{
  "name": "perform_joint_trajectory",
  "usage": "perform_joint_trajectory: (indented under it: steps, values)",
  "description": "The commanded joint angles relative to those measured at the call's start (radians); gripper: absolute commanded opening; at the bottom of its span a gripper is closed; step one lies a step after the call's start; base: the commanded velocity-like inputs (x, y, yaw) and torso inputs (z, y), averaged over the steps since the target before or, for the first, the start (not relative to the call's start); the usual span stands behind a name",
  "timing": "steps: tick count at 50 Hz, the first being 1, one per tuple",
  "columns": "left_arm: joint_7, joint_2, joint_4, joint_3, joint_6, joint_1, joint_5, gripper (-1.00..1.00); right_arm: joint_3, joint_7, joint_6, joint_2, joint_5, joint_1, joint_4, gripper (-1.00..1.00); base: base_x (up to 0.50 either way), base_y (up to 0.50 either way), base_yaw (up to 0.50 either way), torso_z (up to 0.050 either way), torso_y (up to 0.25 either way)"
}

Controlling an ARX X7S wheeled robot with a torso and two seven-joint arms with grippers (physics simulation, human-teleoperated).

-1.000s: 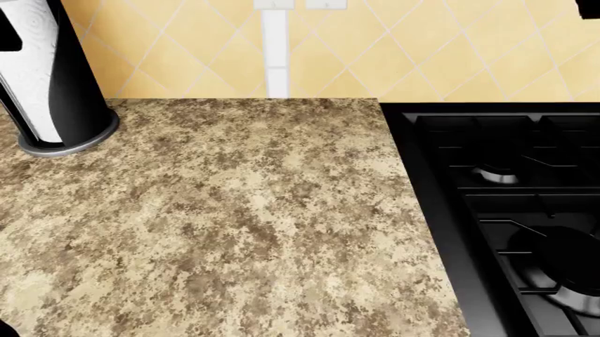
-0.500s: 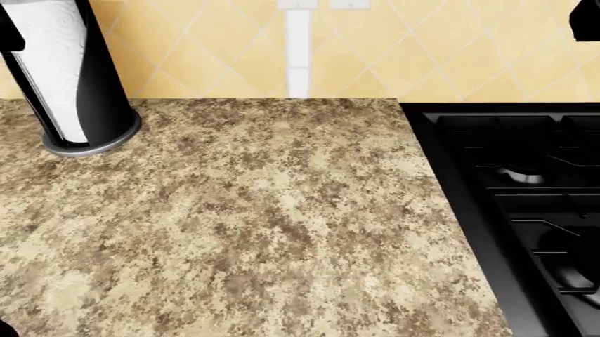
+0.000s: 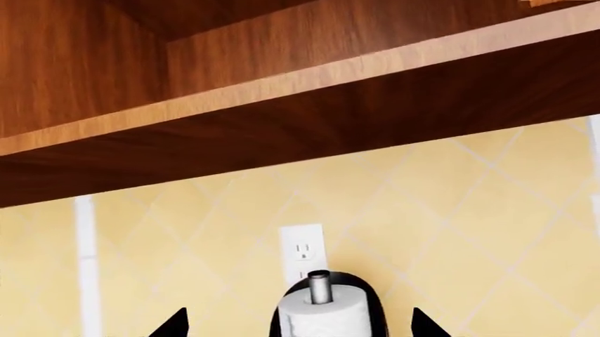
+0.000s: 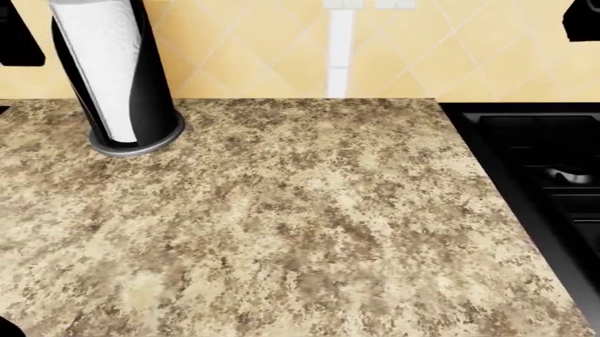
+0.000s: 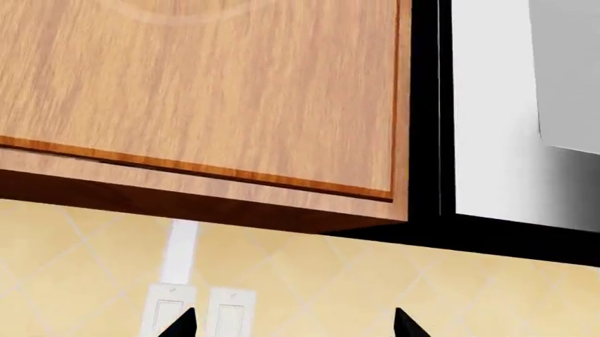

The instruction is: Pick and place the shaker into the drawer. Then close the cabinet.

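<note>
1. Searching is the step in hand, as I judge it: neither the shaker nor the drawer shows in any view, so nothing of the task can yet be reached for.
2. Looking down with the head camera, I see a speckled granite countertop (image 4: 300, 225), a paper towel holder (image 4: 117, 77) with its white roll standing at the back left, and a black stove (image 4: 553, 175) butting against the counter's right edge.
3. Both arms are raised and face the yellow tiled wall. The left gripper (image 3: 295, 326) has its fingertips spread apart, open and empty, aimed at the paper towel roll (image 3: 324, 316) below a wall outlet (image 3: 302, 251) and the underside of an upper cabinet (image 3: 281, 105).
4. The right gripper (image 5: 291, 324) is likewise spread and empty, facing a double outlet (image 5: 197, 312) beneath a wooden cabinet door (image 5: 206, 84).
5. Next, the robot likely needs to turn its view or base until the shaker appears, then lower an arm toward it.
</note>
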Motion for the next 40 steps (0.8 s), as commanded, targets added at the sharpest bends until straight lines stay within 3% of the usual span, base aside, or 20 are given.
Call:
perform_joint_trajectory:
  steps: [1, 40]
  values:
    - [0.026, -0.008, 0.013, -0.056, 0.019, 0.002, -0.071, 1.00, 0.000, 0.000, 0.008, 0.016, -0.002, 0.016, -0.024, 1.00, 0.00, 0.29, 0.00, 0.000, 0.000]
    - [0.004, -0.022, 0.015, -0.069, 0.006, -0.014, -0.109, 1.00, -0.018, -0.001, -0.018, 0.021, -0.006, 0.014, -0.021, 1.00, 0.00, 0.20, 0.00, 0.000, 0.000]
